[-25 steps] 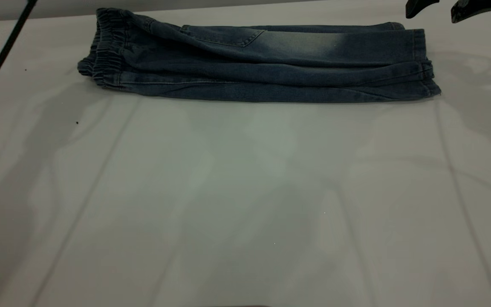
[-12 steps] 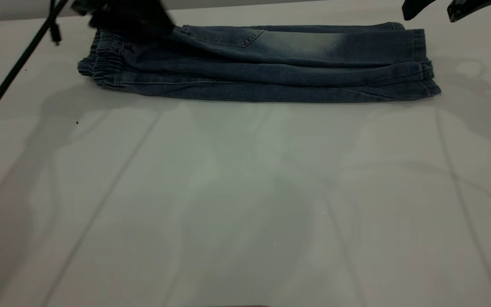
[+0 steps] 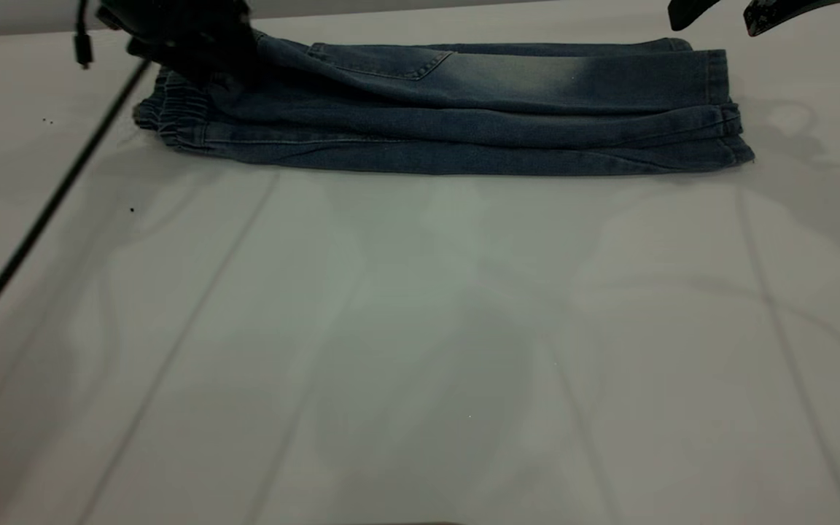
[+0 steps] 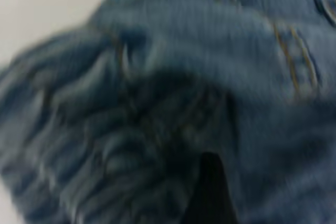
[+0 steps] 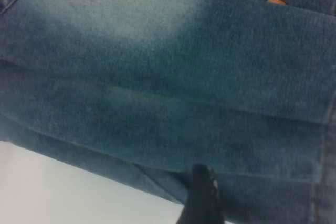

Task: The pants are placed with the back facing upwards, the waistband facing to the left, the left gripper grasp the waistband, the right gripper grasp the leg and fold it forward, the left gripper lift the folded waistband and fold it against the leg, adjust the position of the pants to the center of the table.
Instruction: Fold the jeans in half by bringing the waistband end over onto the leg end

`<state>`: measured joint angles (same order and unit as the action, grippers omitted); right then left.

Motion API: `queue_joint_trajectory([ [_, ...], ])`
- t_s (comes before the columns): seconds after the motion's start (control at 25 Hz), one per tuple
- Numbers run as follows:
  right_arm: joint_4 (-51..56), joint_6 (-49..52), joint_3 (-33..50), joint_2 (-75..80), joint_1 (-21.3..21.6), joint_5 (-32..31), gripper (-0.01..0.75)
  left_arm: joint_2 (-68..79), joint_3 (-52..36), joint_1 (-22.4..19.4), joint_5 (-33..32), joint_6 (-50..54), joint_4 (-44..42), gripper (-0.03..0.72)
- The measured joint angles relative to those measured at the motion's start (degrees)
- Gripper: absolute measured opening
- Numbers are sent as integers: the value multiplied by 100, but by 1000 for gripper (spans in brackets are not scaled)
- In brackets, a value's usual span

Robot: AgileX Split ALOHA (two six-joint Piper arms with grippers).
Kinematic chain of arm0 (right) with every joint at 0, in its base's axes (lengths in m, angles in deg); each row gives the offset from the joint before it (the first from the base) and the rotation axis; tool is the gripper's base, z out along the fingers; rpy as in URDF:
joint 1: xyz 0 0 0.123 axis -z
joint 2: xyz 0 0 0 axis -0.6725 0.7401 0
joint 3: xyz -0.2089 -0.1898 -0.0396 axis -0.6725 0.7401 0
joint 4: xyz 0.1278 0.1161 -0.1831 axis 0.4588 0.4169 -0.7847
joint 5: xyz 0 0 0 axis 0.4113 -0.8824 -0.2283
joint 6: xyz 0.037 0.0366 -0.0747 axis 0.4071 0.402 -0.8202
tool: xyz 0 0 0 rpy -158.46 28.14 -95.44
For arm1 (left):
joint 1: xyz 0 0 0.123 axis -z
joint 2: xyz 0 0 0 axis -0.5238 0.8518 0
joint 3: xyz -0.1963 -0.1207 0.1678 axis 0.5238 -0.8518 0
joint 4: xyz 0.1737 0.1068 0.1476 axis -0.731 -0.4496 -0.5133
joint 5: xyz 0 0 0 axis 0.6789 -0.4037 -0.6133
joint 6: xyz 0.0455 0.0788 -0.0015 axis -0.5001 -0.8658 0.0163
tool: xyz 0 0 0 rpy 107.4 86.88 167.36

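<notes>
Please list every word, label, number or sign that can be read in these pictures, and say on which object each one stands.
There is no readable text in any view.
The pants show only stitching, a pocket seam and a small orange spot, no letters.
The table carries only tiny dark specks.
The left claw and the right claw show no label.

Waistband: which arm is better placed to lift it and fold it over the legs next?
Left. The left gripper is down at the waistband, while the right gripper hovers above the leg hems.

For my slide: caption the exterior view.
Left gripper over the waistband of lengthwise-folded pants; right gripper above the hems.
</notes>
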<state>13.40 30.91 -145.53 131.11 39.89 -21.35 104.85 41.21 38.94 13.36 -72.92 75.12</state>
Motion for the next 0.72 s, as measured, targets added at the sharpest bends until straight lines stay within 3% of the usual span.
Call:
queue_joint_trajectory([
  [0.12, 144, -118, 0, 0, 0, -11, 501, 125, 0, 207, 865, -51, 0, 519],
  [0.32, 667, -647, 0, 0, -15, -64, 501, 253, 0, 500, 3386, 10, 37, 507],
  [0.4, 979, -1024, 0, 0, -86, -127, 501, 244, 0, 529, 4040, 201, 49, 494],
  [0.52, 1448, -1714, 0, 0, -320, -221, 501, 138, 0, 529, 3859, 328, 64, 474],
  [0.72, 2220, -2650, 0, 0, -758, -236, 501, 64, 2, 525, 2440, 292, 64, 456],
])
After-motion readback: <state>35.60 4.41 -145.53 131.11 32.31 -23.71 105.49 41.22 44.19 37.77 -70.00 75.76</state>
